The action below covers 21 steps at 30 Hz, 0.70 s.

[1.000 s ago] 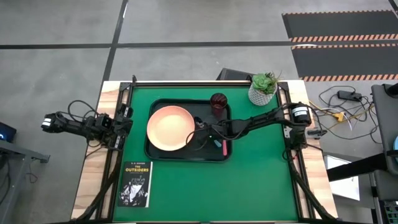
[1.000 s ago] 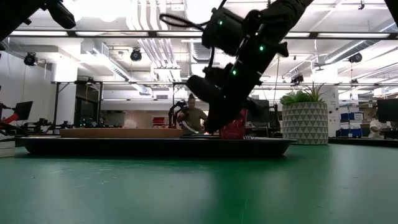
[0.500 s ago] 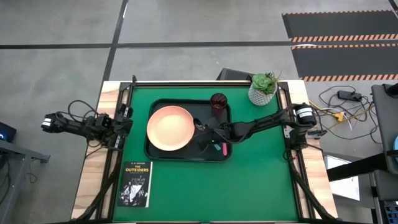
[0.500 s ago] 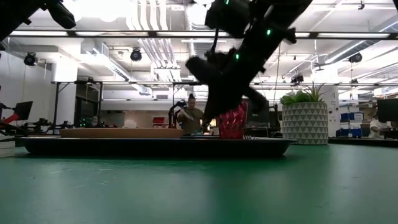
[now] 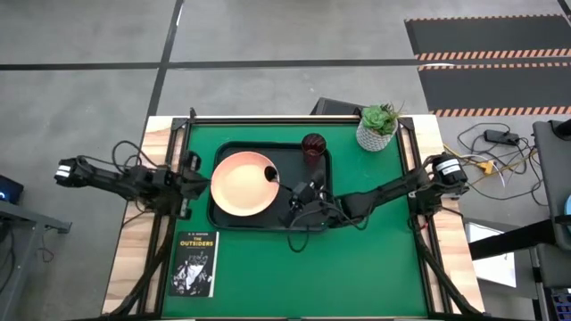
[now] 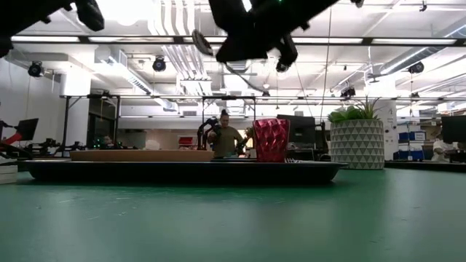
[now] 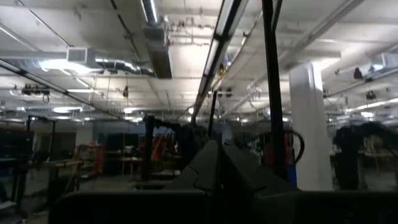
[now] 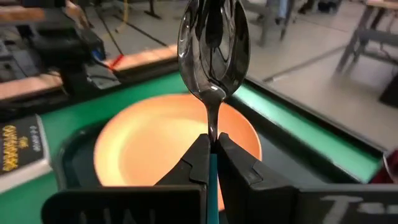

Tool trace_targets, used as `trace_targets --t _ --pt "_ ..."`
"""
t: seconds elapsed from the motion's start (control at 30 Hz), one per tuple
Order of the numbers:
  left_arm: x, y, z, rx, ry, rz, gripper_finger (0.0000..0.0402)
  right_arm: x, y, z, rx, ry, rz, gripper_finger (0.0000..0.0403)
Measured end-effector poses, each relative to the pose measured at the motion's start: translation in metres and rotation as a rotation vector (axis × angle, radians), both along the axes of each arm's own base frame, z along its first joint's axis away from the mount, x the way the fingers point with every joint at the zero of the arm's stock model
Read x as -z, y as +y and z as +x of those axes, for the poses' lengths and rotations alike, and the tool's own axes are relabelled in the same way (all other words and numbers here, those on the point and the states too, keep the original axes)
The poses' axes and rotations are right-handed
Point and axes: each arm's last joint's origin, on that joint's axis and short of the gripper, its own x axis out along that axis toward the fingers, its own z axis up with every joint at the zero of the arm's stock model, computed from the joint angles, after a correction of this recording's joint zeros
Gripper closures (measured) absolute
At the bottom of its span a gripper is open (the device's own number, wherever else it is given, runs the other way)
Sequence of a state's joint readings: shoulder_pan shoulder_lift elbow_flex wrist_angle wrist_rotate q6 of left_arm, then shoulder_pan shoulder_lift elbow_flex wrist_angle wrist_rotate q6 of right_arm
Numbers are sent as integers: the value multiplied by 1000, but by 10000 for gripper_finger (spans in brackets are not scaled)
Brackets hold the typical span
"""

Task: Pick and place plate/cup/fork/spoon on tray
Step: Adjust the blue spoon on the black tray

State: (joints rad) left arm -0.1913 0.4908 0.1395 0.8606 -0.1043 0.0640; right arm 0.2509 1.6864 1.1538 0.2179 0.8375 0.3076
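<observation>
Both arms are black and jointed, built of slim tubular links. The left arm ends at nine o'clock in a pale, rounded motor cap, and thin black cables loop loosely along it. The right arm carries a similar grey-white round cap at three o'clock, with cables bundled near its wrist. The right gripper has two flat, black, wedge-shaped fingers mounted on a dark crossbar bearing faint white lettering.

right pincer clamped, left pincer closed
</observation>
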Motion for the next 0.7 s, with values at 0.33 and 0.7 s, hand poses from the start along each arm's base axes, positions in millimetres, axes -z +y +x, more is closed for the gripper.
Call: trace_targets --t 0.33,0.7 --pt "-6 -9 48 -14 195 86 402 -25 12 -30 -78 -107 -62 394" --pt "0 -20 101 8 329 117 399 -2 16 -67 -224 -338 -123 394"
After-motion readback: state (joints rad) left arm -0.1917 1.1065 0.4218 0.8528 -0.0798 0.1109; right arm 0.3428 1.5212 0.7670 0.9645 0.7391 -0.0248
